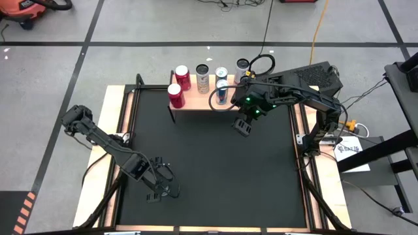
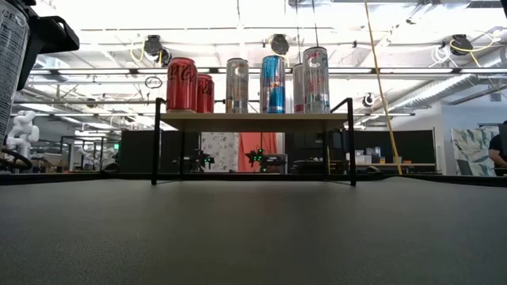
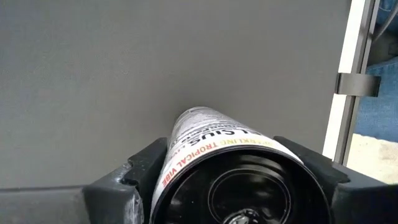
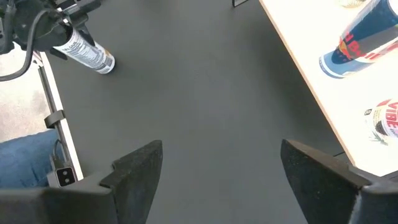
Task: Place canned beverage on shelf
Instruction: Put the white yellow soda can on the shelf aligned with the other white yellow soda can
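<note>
Near the mat's front-left corner, the left gripper clasps a white can between its two fingers. The left wrist view looks along the can from its dark base, with printed lettering running around the body. From the right wrist view, that can points down toward the mat at a slant, held by the left arm close to the mat's wooden edge. At the mat's far edge stands the shelf, with seven cans on its wooden top: two red cans at the left end, then a silver can, a blue can and pale cans to the right. Just in front of the shelf's right end hangs the right gripper, fingers spread wide with nothing between them, above bare mat.
</note>
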`<state>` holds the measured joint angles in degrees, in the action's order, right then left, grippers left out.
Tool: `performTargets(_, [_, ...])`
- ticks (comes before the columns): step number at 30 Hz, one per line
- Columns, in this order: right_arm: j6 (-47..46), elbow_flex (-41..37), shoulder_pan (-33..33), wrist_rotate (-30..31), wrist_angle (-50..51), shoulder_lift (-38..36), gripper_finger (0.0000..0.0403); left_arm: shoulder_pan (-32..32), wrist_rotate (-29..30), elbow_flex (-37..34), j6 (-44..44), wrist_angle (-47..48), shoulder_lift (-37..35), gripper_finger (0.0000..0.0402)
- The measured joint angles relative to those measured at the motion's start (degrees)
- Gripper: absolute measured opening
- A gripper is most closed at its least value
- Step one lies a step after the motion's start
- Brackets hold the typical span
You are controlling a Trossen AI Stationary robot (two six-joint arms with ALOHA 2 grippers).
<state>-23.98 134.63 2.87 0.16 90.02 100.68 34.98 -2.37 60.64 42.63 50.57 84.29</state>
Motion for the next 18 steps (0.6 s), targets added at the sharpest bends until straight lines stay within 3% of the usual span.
performTargets(7, [0.79, 0.0, 0.0, 0.0, 0.0, 0.0, 0.0308, -0.51, 0.59, 0.89, -1.02, 0.19, -0.58, 0.0243])
performTargets(18, [1.12, 0.0, 0.02, 3.12, 0.0, 0.0, 0.0308, -7.29, 3.87, 11.7, -11.08, 11.26, -0.6, 0.0243])
